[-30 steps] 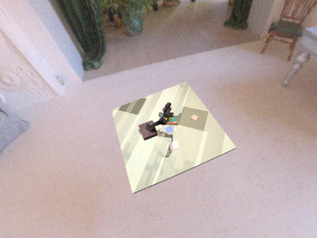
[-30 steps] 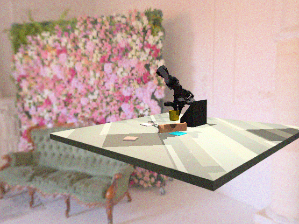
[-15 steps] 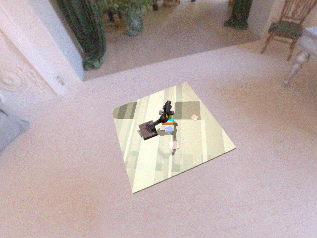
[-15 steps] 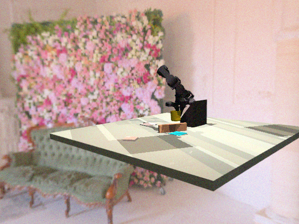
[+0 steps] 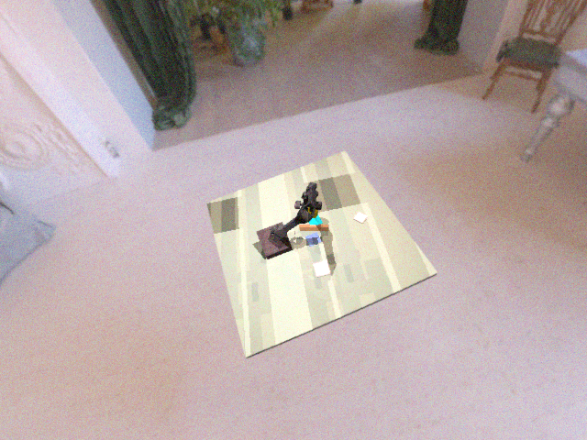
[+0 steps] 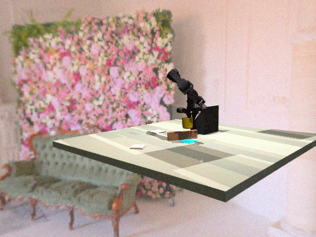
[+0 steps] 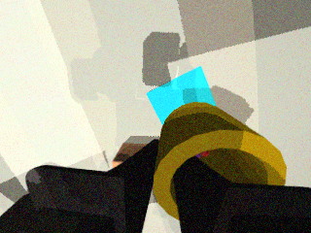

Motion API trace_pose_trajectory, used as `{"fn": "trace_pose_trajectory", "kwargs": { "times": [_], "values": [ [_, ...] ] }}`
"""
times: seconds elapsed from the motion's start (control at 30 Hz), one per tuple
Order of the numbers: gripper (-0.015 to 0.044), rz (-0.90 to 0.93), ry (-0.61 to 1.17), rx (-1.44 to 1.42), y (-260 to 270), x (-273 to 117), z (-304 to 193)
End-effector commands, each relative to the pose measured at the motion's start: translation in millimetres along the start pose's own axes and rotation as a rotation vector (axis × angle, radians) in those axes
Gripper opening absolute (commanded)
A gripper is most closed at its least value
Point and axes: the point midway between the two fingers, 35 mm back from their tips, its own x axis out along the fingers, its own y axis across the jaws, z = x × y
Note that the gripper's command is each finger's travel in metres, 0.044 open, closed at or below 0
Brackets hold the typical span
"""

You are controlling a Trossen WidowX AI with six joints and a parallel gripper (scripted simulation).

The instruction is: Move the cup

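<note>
The yellow cup (image 6: 187, 123) (image 7: 262, 146) is off the table, raised above the level of the wooden bar. My gripper (image 6: 189, 117) (image 7: 165, 145) is shut on its wall, one finger inside and one outside. A bit of red and purple marble (image 7: 205, 153) shows inside the cup; the rest is hidden. The cyan pad (image 5: 315, 221) (image 6: 188, 141) (image 7: 172, 99) lies on the table, partly behind the cup in the wrist view. The blue pad (image 5: 312, 239) lies on the other side of the bar, nearer the arm's base.
A low wooden bar (image 5: 308, 227) (image 6: 178, 135) (image 7: 133, 151) stands between the two pads. One white tile (image 5: 359, 217) (image 6: 138, 146) lies beyond the bar's end, and another white tile (image 5: 321, 269) (image 6: 156, 131) lies on the blue pad's side. Patches of shadow cross the table.
</note>
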Motion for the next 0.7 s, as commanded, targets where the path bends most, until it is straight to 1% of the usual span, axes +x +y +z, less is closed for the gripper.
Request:
{"fn": "trace_pose_trajectory", "kwargs": {
  "times": [0.0,0.67],
  "values": [
    [0.0,0.002,-0.003,0.005,-0.1,-0.4,5.5],
    [0.0,0.001,-0.003,0.005,-0.8,30.8,6.6]
  ]
}}
